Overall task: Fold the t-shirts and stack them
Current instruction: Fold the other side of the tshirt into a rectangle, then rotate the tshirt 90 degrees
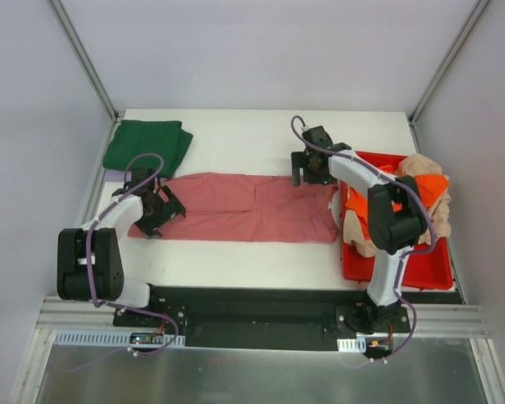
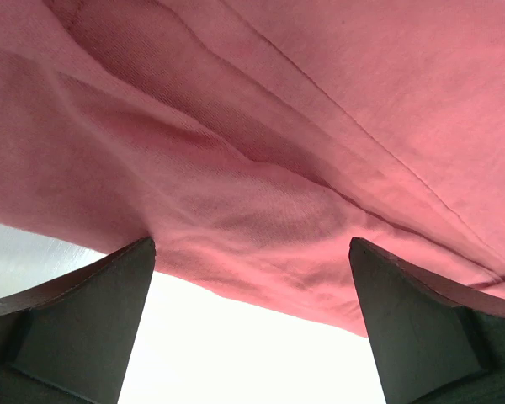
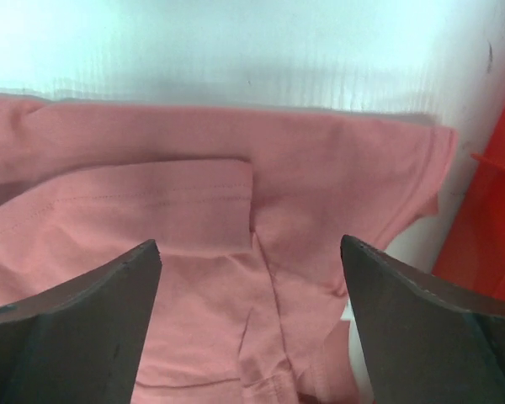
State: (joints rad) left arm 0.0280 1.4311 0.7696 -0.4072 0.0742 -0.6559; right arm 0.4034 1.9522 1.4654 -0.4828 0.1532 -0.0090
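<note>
- Starting nearest you, the red bin (image 1: 442,271) sits at the counter's (image 1: 236,257) 4 o'clock corner. It holds a crumpled orange t-shirt (image 1: 429,185), and a beige t-shirt (image 1: 421,164) spills over its far rim.
- Mid-counter, the rose-red t-shirt (image 1: 244,206) lies spread flat as a long band from 9 o'clock to 3 o'clock. Its right end lies just beside the bin wall.
- Your left fingers (image 2: 76,328) are at the shirt's 9 o'clock end, wide apart and gripping nothing. From the wrist camera you see rumpled cloth just past the tips and bare counter between them.
- Your right fingers (image 3: 76,328) hover over the shirt's 1 o'clock part, also spread apart and gripping nothing. A sleeve folded onto the body shows just ahead of them.
- Farthest out, at 11 o'clock, a folded dark green t-shirt (image 1: 147,145) rests on a lilac t-shirt (image 1: 114,176), of which only a sliver shows at the near left edge.
</note>
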